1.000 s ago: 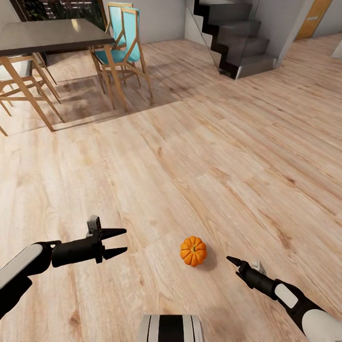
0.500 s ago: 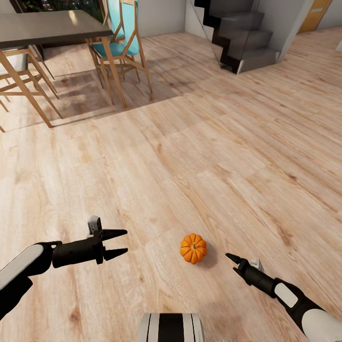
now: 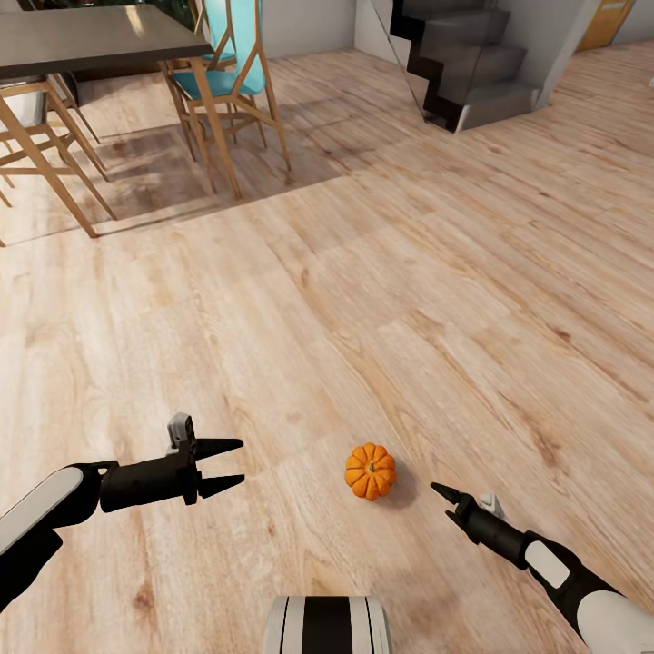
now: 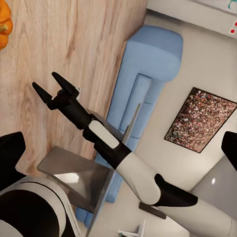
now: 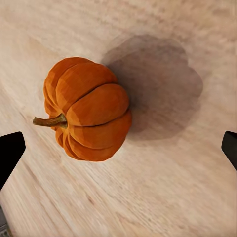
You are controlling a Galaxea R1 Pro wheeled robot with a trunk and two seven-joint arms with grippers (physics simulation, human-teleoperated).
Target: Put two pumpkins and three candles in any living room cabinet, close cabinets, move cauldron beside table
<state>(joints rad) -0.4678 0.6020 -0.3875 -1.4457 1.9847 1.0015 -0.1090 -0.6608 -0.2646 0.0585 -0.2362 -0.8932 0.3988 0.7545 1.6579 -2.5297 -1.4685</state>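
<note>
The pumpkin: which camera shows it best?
The right wrist view: the pumpkin is close, ribs and stem plain. The head view shows it small on the floor; the left wrist view catches an orange sliver.

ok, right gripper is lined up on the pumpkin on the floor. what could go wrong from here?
1. The pumpkin is round and sits free on smooth floor; a fingertip touching first could roll it away.
2. The right gripper comes in low and slanted, so its tips may scrape the floor.
3. The stem points sideways in the right wrist view; closing on it could slip.
</note>
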